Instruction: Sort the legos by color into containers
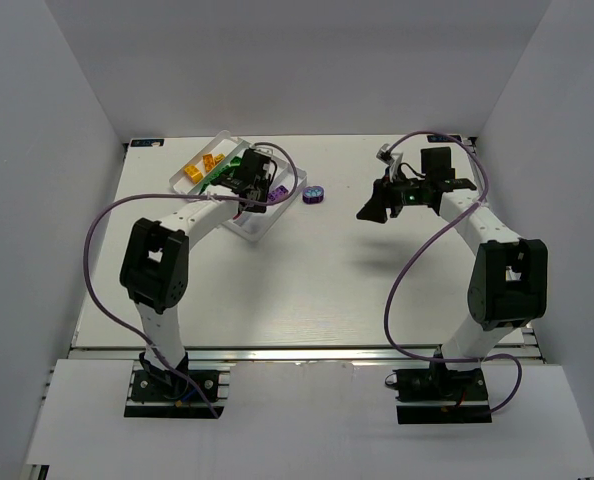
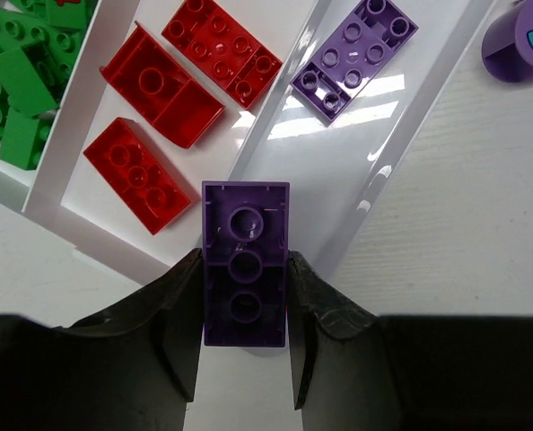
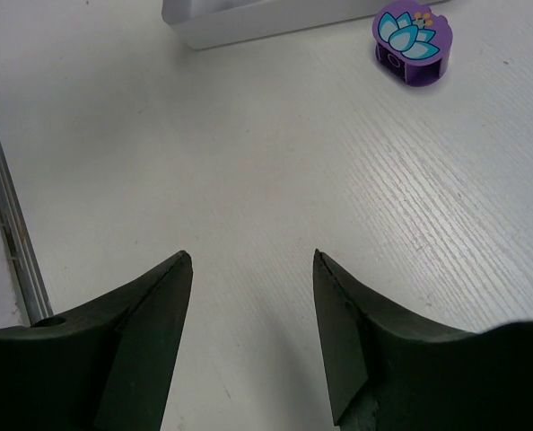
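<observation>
Standing by the table [image 1: 307, 290], I am looking at the white tray [image 1: 245, 232] lying toward its far left, its narrow lanes running side by side. The left tool [image 2: 245, 262] is hanging over the tray's near end, clenching a purple brick [image 2: 245, 224] by its long sides, with the hollow side facing the wrist. The right tool [image 3: 253, 269] is hovering over the table well apart from the tray, its jaws spread and gripping nothing.

Inside the tray, green bricks [image 2: 15, 81] are filling one lane, red bricks [image 2: 168, 99] are lying in the next, and a lone purple one [image 2: 354, 56] is sitting in the lane beyond. A round purple brick [image 3: 410, 45] is waiting on the table just beside the tray, not yet sorted.

The held brick seems to be hanging right above the purple lane. If it is let go here, I am guessing it drops into that lane. It is ready to be let go.
</observation>
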